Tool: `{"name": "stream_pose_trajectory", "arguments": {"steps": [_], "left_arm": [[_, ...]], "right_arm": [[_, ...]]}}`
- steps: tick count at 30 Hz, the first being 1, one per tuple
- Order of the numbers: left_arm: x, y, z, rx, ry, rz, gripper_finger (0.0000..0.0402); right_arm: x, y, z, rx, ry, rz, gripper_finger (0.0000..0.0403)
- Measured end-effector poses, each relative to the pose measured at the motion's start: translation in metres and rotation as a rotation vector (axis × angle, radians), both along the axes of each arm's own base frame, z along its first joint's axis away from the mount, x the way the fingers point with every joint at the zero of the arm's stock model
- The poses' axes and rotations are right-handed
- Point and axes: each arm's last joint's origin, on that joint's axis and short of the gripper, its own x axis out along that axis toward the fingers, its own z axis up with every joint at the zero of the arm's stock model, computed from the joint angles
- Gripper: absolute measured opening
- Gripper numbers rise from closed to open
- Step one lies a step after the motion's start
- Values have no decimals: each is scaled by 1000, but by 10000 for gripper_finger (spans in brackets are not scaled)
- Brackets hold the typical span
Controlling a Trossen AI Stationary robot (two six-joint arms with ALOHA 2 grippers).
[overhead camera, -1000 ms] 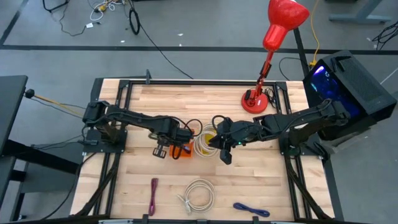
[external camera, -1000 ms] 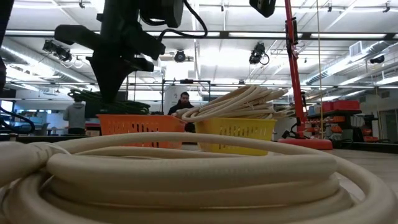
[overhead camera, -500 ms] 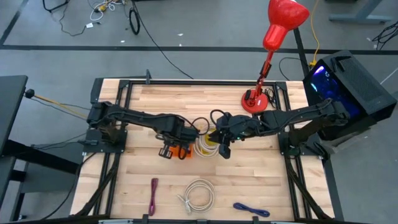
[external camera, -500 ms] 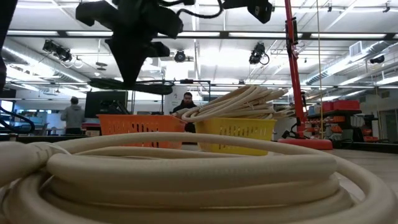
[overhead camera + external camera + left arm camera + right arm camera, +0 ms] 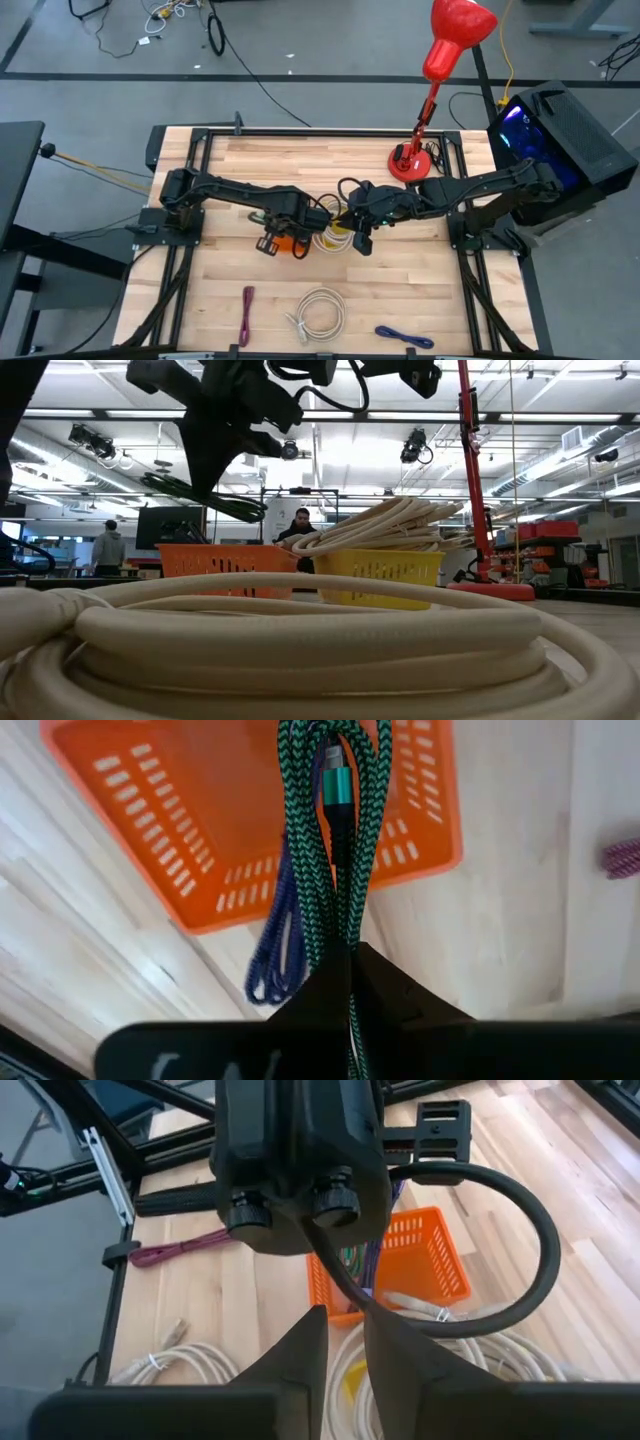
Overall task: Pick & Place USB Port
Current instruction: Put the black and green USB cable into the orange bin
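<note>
My left gripper [image 5: 282,238] is shut on a green braided cable bundle [image 5: 335,850] with a teal plug [image 5: 337,786]. It hangs over the orange basket [image 5: 240,810]. A blue-purple loop [image 5: 268,960] hangs beside the green strands. In the low view the bundle [image 5: 200,495] swings tilted above the basket's rim [image 5: 225,558]. My right gripper [image 5: 362,244] hovers beside the yellow basket [image 5: 335,232], which is full of white cable [image 5: 380,520]. Its fingers [image 5: 312,1342] stand a narrow gap apart and hold nothing. My left gripper pinches the green bundle between its two fingers, several strands together near the bundle's middle. It comes from above, pointing down. The bundle lies tilted across the fingertips, sticking out to both sides, lifted clear over the orange basket. Whether the blue-purple loop is in the pinch too, I cannot tell.
A red desk lamp [image 5: 410,160] stands at the far right. Near the table's front edge lie a purple cable [image 5: 246,313], a white coiled cable [image 5: 320,313] and a blue cable [image 5: 405,337]. People show in the room behind the table.
My left gripper has moved toward the table's right, over the orange basket and closer to the yellow one. The green bundle has risen from the basket's rim and swung, and it now hangs tilted. My right gripper has shifted slightly toward the far edge.
</note>
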Motion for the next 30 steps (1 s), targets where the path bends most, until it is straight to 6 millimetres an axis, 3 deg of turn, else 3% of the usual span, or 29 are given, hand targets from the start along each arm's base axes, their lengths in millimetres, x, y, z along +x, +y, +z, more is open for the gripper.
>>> {"name": "stream_pose_trajectory", "arguments": {"steps": [11,30], "left_arm": [[-2,-8,1,-23,9,-34,7],[4,-2,0,-21,-38,-29,33]], "right_arm": [[0,0,0,-8,5,5,75],[0,0,0,-6,4,1,75]]}}
